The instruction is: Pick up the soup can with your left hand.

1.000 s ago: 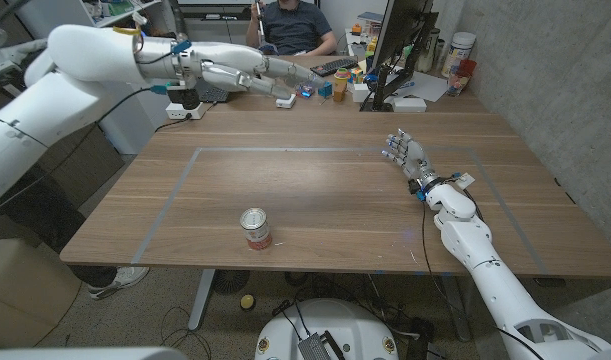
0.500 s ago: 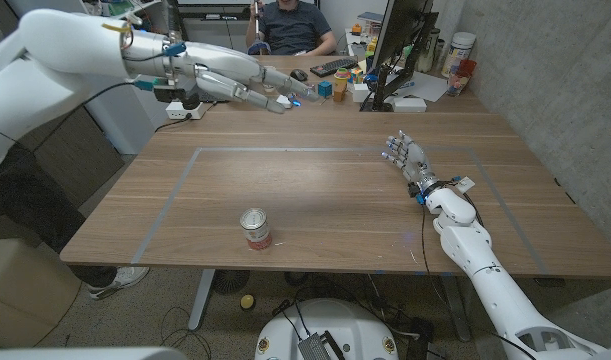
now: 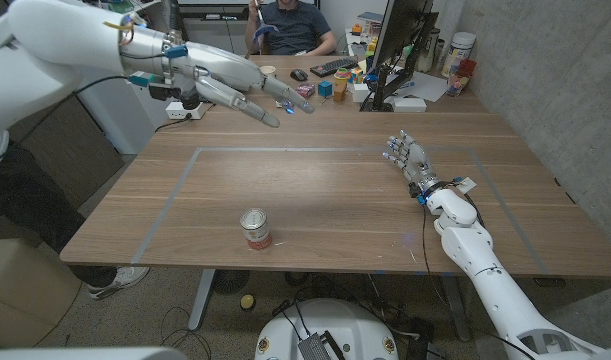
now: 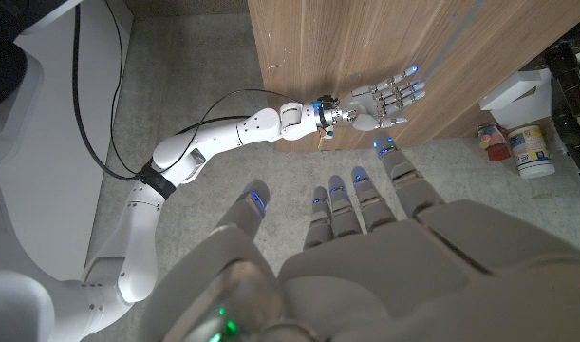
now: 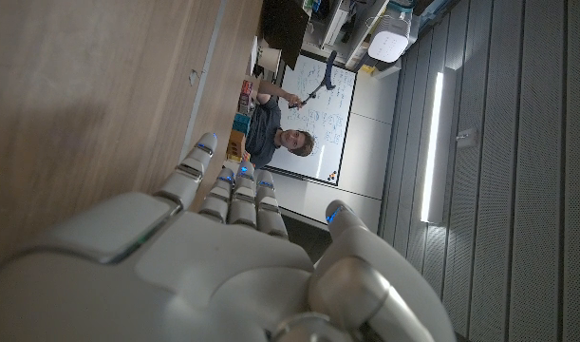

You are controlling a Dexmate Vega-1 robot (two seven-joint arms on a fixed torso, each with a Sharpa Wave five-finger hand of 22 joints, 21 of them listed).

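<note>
Head view: approach step, left hand [image 3: 225,85] raised, fingers spread, empty, well apart from can [image 3: 255,228] upright near surface's [image 3: 325,190] front edge. Next: lower to can, close.

Swinging in from the far edge: left hand [image 3: 230,85] now lower and nearer over the table [image 3: 315,190] than a second ago, fingers [image 3: 260,112] spread and angled down, arm drawn back toward the near left. Well short of the soup can [image 3: 255,228].
</note>
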